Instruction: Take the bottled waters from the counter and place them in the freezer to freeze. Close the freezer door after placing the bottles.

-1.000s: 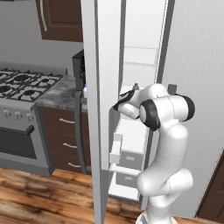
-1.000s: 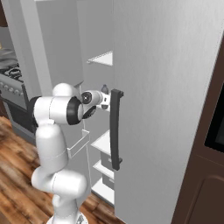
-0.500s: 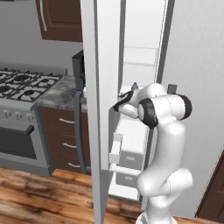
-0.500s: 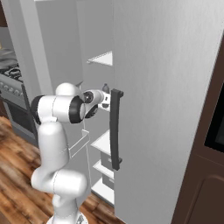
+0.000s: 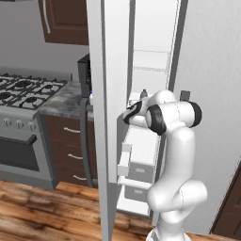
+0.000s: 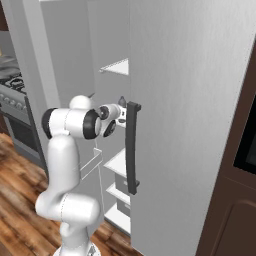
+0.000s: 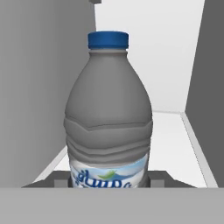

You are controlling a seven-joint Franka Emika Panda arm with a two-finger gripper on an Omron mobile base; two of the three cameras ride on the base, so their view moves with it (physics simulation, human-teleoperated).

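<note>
One water bottle (image 7: 108, 118), upright.

— Arm pose?
— Rises, bends at the elbow, reaches level into the freezer (image 5: 150, 70) between its walls.
— Gripper (image 7: 111, 183)?
— Closed around the greyish bottle (image 7: 108, 118), held upright above the freezer shelf, fingertips (image 7: 61, 179) flanking its label.
</note>
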